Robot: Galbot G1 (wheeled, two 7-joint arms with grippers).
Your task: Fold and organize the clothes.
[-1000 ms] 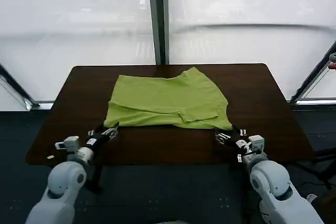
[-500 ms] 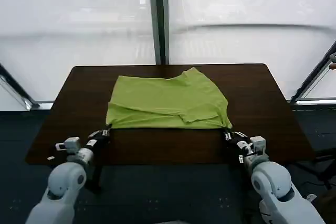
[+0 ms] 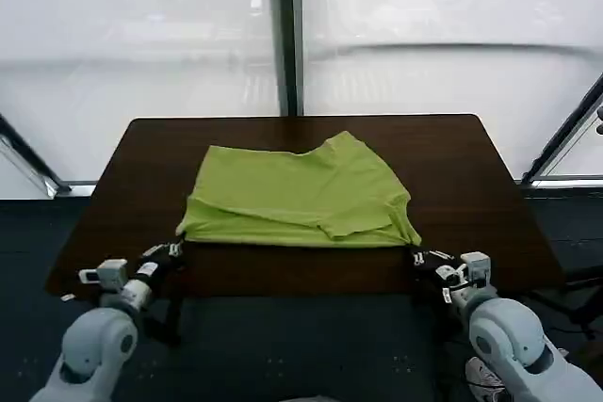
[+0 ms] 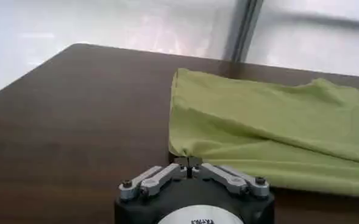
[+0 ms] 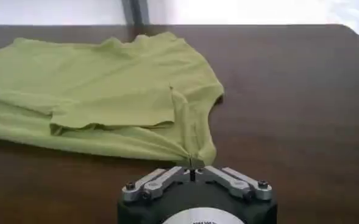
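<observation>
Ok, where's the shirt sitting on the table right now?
In the head view the T-shirt lies partly folded mid-table, its near corners pinched by the left gripper and the right gripper close to the front edge.

T-shirt (image 3: 297, 197) is showing plain lime yellow-green, no print or pattern, same shade on the folded-over sleeve layer. Table (image 3: 471, 185) is reading dark brown with a faint wood-grain sheen. My left gripper (image 3: 173, 249) and my right gripper (image 3: 417, 256) are both showing black bodies with silver-grey finger links; white arm shells behind them. Backdrop is looking frosted white, split by a dark grey window post (image 3: 283, 35). Floor is reading dark blue-grey.
</observation>
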